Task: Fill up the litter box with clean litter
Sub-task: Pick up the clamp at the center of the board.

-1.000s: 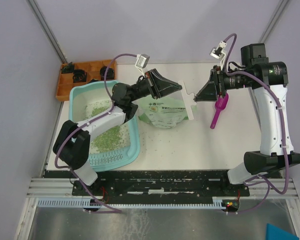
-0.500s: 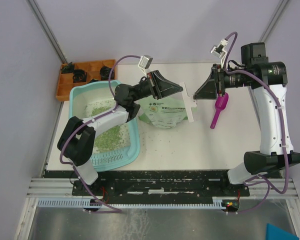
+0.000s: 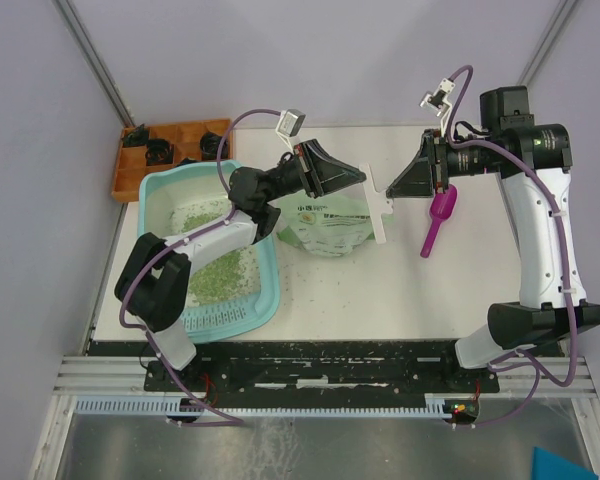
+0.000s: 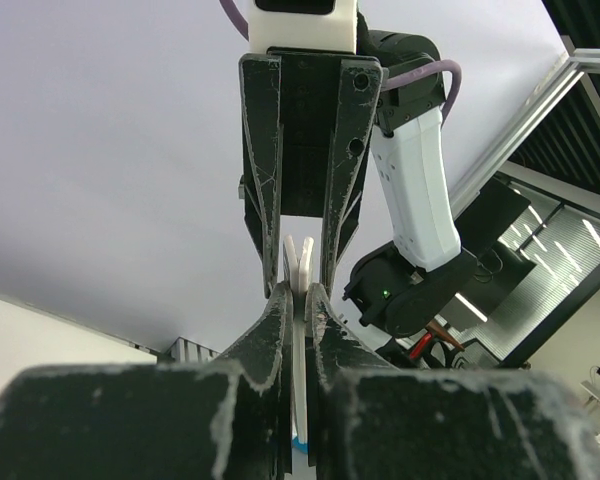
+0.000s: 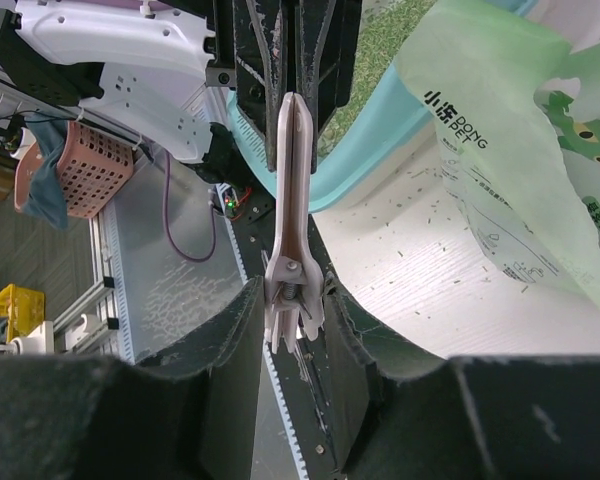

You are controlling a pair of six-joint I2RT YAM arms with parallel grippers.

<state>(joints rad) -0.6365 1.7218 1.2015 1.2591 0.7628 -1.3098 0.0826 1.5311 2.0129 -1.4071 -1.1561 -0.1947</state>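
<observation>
The light-teal litter box lies at the left of the table with green clean litter spread inside. Both show in the right wrist view too, the box and the litter. A white bag clip hangs in the air above the pale green bag. My left gripper is shut on one end of the clip. My right gripper is part open around its sprung handle end, fingers on both sides. The two grippers face each other nose to nose.
A magenta scoop lies on the table right of the bag. An orange compartment tray with black parts stands at the back left. Stray granules dot the table in front of the bag. The box has a grate strip at its near end.
The left arm's elbow has shifted a little, and the clip sits at about the same height. The left gripper still holds the clip.
</observation>
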